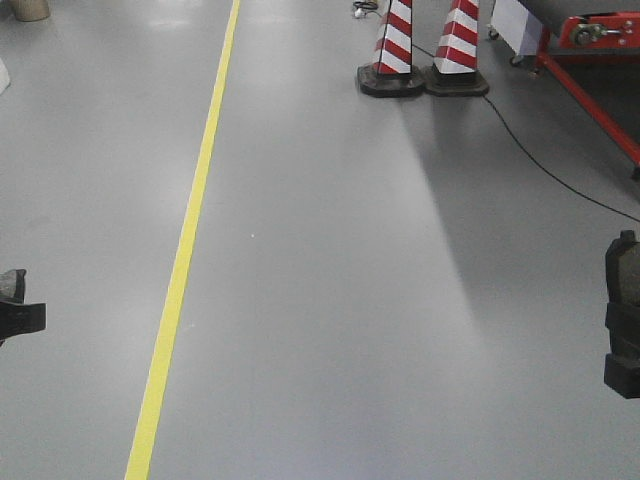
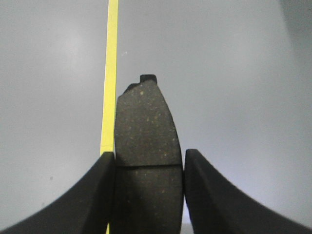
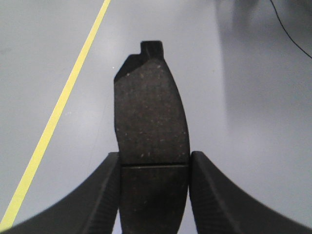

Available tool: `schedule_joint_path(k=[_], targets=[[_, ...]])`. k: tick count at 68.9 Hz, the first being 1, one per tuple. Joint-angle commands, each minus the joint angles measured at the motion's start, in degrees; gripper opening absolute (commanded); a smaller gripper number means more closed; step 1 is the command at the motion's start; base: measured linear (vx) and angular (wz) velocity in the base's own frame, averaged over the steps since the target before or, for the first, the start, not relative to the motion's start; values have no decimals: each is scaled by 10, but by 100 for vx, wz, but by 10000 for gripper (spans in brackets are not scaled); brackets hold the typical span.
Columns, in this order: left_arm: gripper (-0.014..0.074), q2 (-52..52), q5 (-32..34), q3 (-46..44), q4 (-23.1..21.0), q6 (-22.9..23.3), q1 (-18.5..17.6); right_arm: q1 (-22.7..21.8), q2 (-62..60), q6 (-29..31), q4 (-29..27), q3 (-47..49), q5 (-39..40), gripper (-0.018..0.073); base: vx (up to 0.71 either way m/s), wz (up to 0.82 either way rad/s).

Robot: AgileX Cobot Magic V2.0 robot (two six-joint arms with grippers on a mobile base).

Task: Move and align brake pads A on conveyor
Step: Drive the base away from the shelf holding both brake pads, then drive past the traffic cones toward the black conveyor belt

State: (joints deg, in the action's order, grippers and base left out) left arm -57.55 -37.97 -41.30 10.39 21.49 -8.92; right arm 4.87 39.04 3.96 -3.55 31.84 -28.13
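Grey, glossy workshop floor (image 1: 330, 300) fills the front-facing view, with a yellow line (image 1: 185, 260) painted along it from the bottom edge up to the top. At the far end stand two red-and-white striped cones (image 1: 395, 45) on black bases, side by side and just touching. To their right is part of a red metal frame (image 1: 600, 90), and a thin black cable (image 1: 540, 160) trails across the floor below it.

Both arms hold their loads up over this floor. At the left edge of the front view a dark shape pokes in; it is the left gripper with the left-hand brake pad (image 1: 12, 285), mostly cut off by the picture edge. At the right edge the right-hand brake pad (image 1: 622, 270) shows as a dark upright slab.

The left wrist view shows the left jaws closed on the left-hand brake pad (image 2: 145, 126), one black finger pressed against each long side. It is a dark, speckled, gently curved plate with a small tab at its far tip. A groove crosses it level with the fingertips. The yellow line (image 2: 111, 73) runs just beside it on the floor beyond.

The right wrist view shows the same arrangement: the right jaws are clamped on the right-hand brake pad (image 3: 150, 117), gripping its two long sides, groove level with the fingertips, tab pointing away. The yellow line (image 3: 58, 112) slants across the floor well to the left.
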Motion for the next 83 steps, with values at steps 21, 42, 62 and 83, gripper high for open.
schedule_joint_path(k=[21, 42, 62, 83], targets=[[93, 11, 36, -17, 3, 1, -4, -3, -2, 2, 0, 18, 49, 70, 56, 4], [93, 11, 36, -17, 3, 1, -4, -3, -2, 2, 0, 18, 49, 70, 58, 4], [93, 11, 36, -17, 3, 1, -4, -3, -2, 2, 0, 18, 49, 70, 60, 5], [93, 11, 36, -17, 3, 1, -4, -3, -2, 2, 0, 18, 49, 70, 61, 3]])
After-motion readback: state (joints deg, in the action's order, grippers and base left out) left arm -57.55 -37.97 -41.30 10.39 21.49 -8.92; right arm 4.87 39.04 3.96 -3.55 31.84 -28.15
